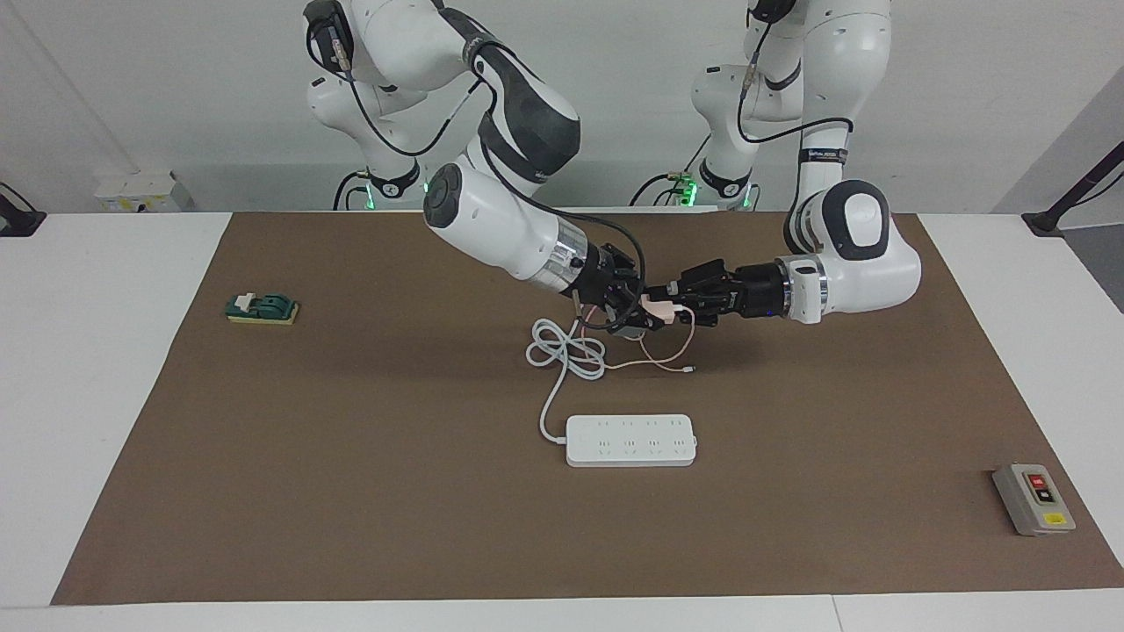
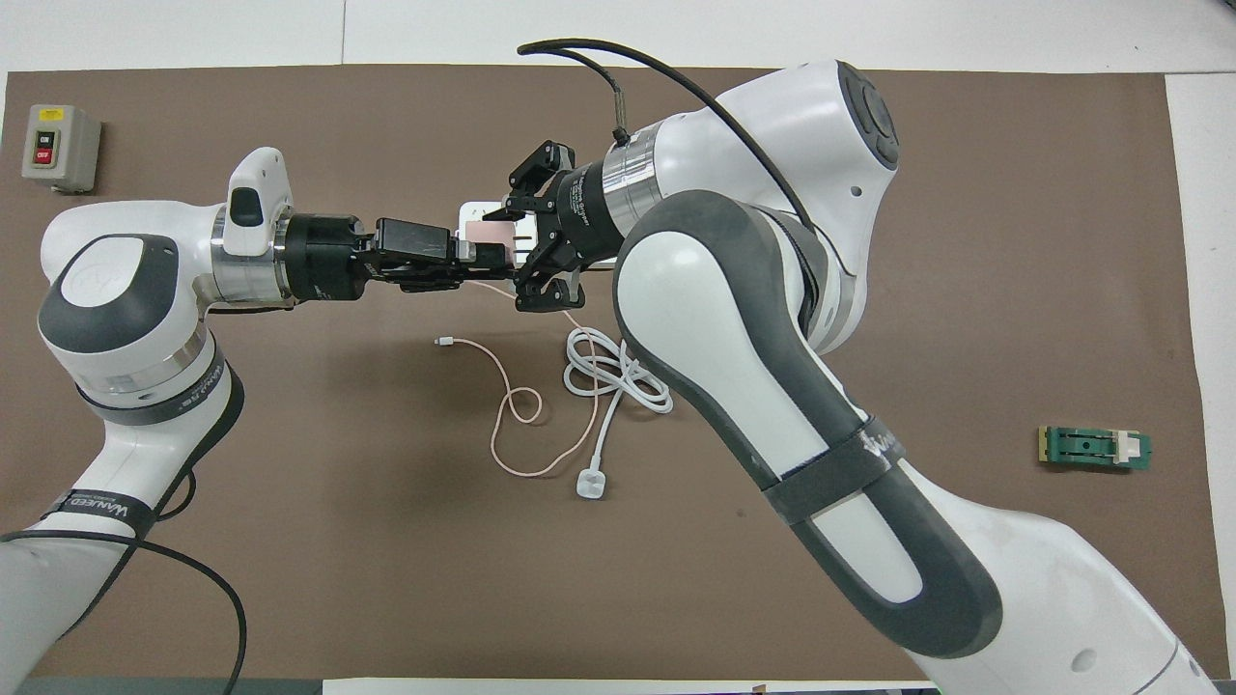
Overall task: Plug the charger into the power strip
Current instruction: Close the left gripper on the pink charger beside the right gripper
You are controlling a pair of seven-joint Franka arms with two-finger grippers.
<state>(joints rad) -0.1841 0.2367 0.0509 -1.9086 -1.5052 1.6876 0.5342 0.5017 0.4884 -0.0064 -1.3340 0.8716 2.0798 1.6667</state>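
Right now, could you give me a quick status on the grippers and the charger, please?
Left gripper and right gripper both shut on charger, held in the air. Power strip flat on the mat, sockets free. Pink cable trailing.

Both arms are glossy white with dark grey panels at the joints and silver rings at the wrists. Black cables loop along their upper links, green lights glow at the bases, and a black band with pale lettering circles each forearm.
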